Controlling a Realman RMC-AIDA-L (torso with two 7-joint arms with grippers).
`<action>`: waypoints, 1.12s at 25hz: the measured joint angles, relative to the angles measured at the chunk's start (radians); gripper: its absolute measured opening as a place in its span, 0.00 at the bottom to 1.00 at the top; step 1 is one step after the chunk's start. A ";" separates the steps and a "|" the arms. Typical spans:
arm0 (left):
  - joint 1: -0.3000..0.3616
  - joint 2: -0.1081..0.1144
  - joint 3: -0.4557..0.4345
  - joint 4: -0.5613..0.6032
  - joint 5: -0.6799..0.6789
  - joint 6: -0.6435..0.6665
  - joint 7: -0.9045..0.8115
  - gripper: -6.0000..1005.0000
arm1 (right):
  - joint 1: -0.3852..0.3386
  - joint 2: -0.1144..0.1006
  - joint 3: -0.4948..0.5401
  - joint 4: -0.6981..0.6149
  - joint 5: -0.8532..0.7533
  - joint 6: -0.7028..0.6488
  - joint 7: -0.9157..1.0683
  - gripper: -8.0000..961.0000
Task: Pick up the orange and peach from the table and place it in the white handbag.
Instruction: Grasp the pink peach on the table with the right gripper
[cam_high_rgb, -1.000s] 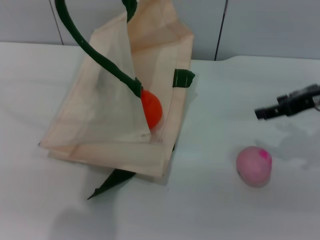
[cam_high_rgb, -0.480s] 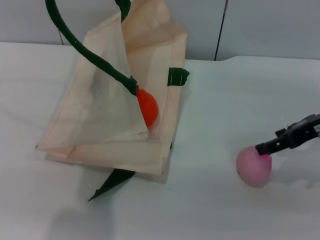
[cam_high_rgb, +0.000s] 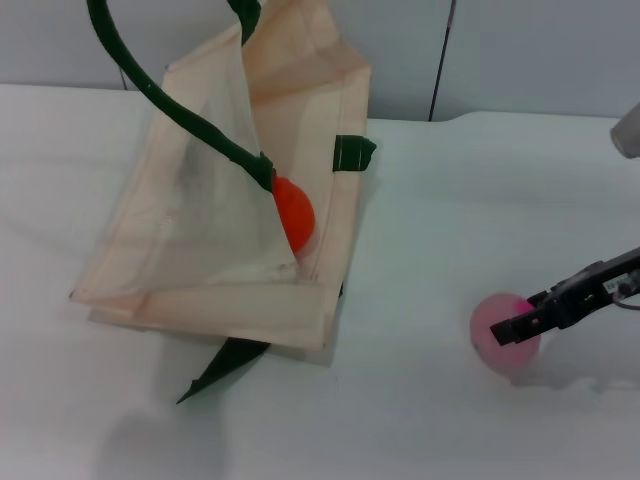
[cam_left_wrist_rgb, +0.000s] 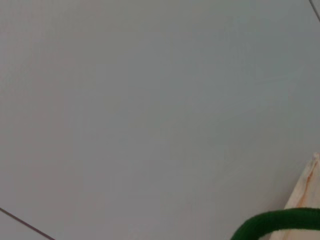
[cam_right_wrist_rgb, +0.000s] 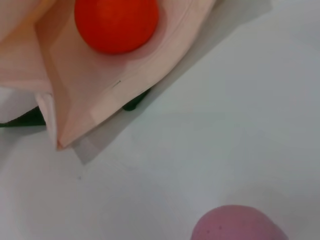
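Note:
The white handbag (cam_high_rgb: 200, 220) lies on the table with its mouth held open, one green handle (cam_high_rgb: 160, 95) lifted up out of the top of the head view. The orange (cam_high_rgb: 293, 212) sits inside the bag's mouth and also shows in the right wrist view (cam_right_wrist_rgb: 116, 22). The pale pink peach (cam_high_rgb: 497, 338) rests on the table to the right of the bag. My right gripper (cam_high_rgb: 520, 325) reaches in from the right, its dark finger lying across the peach's top. The peach (cam_right_wrist_rgb: 237, 225) fills the edge of the right wrist view. My left gripper is out of view.
The left wrist view shows only the grey wall, a piece of the green handle (cam_left_wrist_rgb: 275, 222) and a bag corner (cam_left_wrist_rgb: 306, 192). A second green strap (cam_high_rgb: 225, 365) sticks out under the bag's near edge. The white table (cam_high_rgb: 420, 230) runs back to the wall.
My right gripper has come down and forward from the far right onto the peach. The bag and its lifted handle have shifted slightly left. The orange has shifted with the bag, and the peach stays put.

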 joint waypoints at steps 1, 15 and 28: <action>0.000 0.000 0.000 0.000 0.001 0.000 0.000 0.13 | 0.003 0.000 0.000 0.004 0.001 -0.003 -0.002 0.89; -0.007 0.000 0.001 -0.001 0.001 0.000 -0.002 0.14 | 0.062 -0.002 0.000 0.127 0.004 -0.084 -0.030 0.88; -0.008 0.000 0.002 0.000 0.000 0.000 -0.002 0.14 | 0.097 -0.004 -0.002 0.173 -0.030 -0.110 -0.035 0.86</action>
